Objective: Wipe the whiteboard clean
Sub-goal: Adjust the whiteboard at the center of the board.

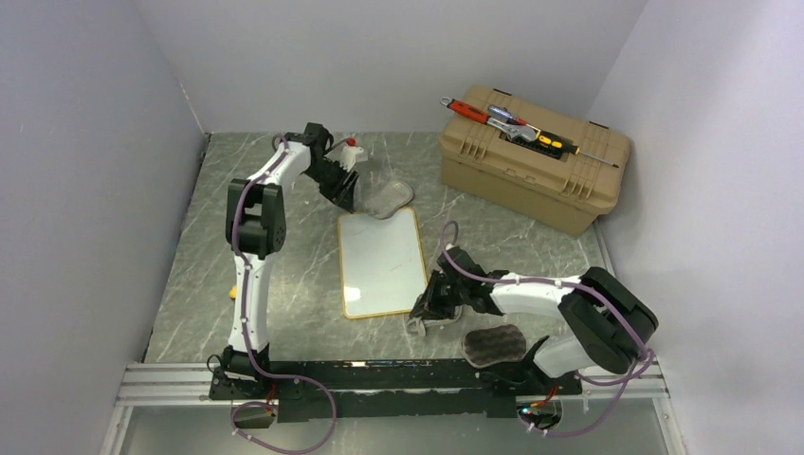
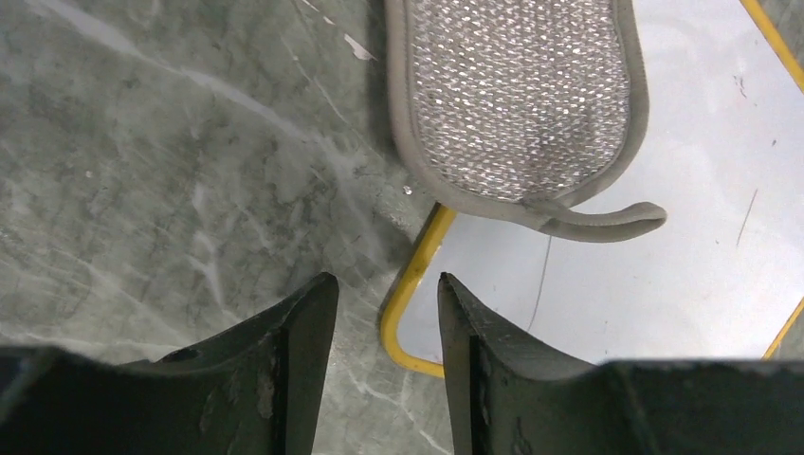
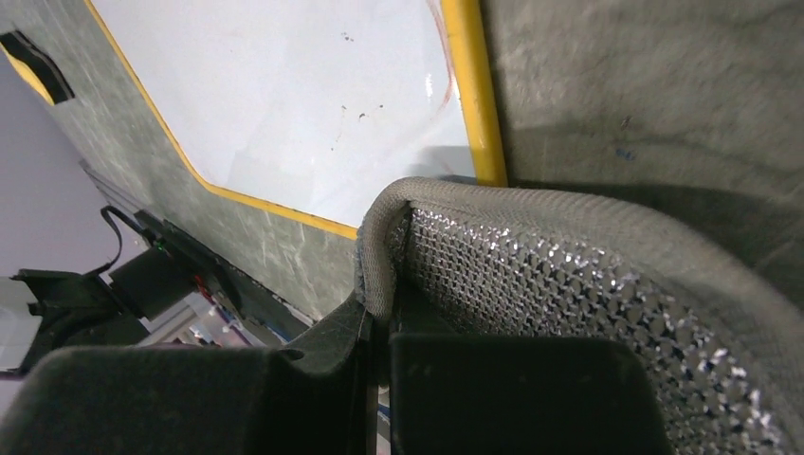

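The whiteboard, white with a yellow frame, lies flat mid-table and shows only faint marks. It also shows in the left wrist view and the right wrist view. A light grey mesh sponge lies across the board's far edge, also in the left wrist view. My left gripper is open and empty above the board's far left corner. My right gripper sits at the board's near right corner, shut on the edge of another light grey mesh sponge; a dark one lies to its near right.
A tan toolbox with hand tools on its lid stands at the back right. A small white bottle with a red cap stands behind the left arm. A small yellow object lies beside the left arm. Walls close three sides.
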